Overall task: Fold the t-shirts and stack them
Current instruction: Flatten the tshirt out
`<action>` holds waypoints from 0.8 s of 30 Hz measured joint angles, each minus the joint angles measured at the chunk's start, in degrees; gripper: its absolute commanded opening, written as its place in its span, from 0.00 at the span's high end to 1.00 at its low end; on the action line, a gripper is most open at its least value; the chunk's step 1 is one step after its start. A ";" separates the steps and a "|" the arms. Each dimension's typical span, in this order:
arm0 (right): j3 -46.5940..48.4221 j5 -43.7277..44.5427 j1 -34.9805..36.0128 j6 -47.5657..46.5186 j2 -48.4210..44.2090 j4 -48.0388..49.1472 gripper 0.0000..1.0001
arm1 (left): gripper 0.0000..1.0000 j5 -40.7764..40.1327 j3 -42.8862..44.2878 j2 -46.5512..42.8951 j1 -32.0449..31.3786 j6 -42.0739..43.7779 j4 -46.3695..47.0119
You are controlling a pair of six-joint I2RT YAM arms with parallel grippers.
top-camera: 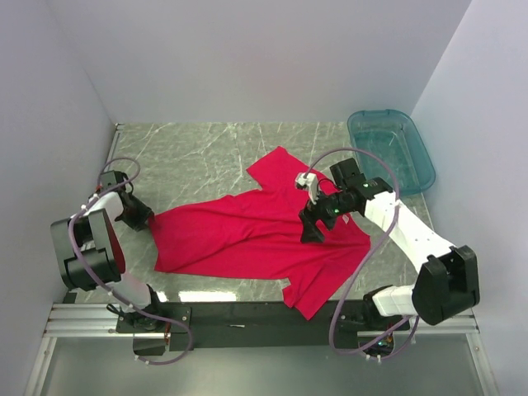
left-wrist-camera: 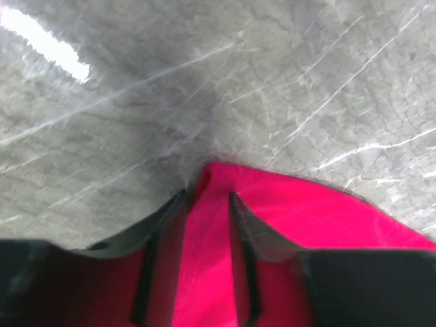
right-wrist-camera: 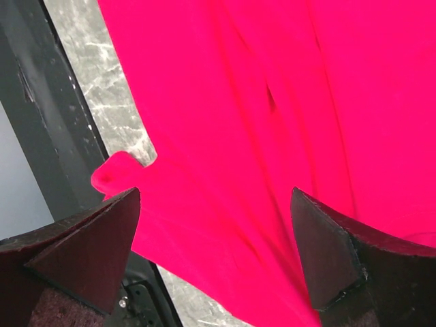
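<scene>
The soft, creased red t-shirt lies spread on the glossy, veined grey table. The left gripper straddles its hem, jaws half-closed; I cannot tell if it grips. The right gripper gapes wide over the cloth, holding nothing. Far right sits a rectangular, translucent teal plastic bin.

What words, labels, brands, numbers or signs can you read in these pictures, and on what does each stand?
None can be read. The red t-shirt shows only plain fabric, and neither the teal bin nor the marble table bears any print.
</scene>
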 measured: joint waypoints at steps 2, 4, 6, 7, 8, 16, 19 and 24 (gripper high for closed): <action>0.00 -0.35 0.00 0.11 -1.14 0.26 0.03 | 0.88 0.02 0.55 0.74 -0.07 0.50 0.09; 0.00 -0.57 -0.15 0.13 -1.75 0.28 0.03 | 0.99 0.09 2.27 2.84 -0.11 1.44 -0.20; 0.00 -0.68 -0.22 0.13 -1.86 0.28 0.03 | 1.00 0.09 5.25 5.16 -0.31 1.90 -0.59; 0.00 -0.68 -0.24 0.13 -1.86 0.28 0.03 | 1.00 0.00 6.99 6.62 -0.39 2.08 -0.63; -0.02 -0.68 -0.28 0.13 -1.86 0.28 0.02 | 1.00 -0.26 8.74 7.89 -0.50 2.14 -1.03; -0.02 -0.42 -1.42 0.57 -1.84 0.52 0.02 | 0.98 -3.67 37.24 25.16 -2.34 0.55 -6.78; -0.02 0.15 -1.97 0.85 -1.79 0.81 0.02 | 0.78 -4.52 52.94 32.13 -3.50 -0.76 -7.78; -0.02 0.39 -2.16 -0.02 -0.59 1.27 0.02 | 0.50 -4.09 64.48 34.75 -4.79 -1.25 -7.85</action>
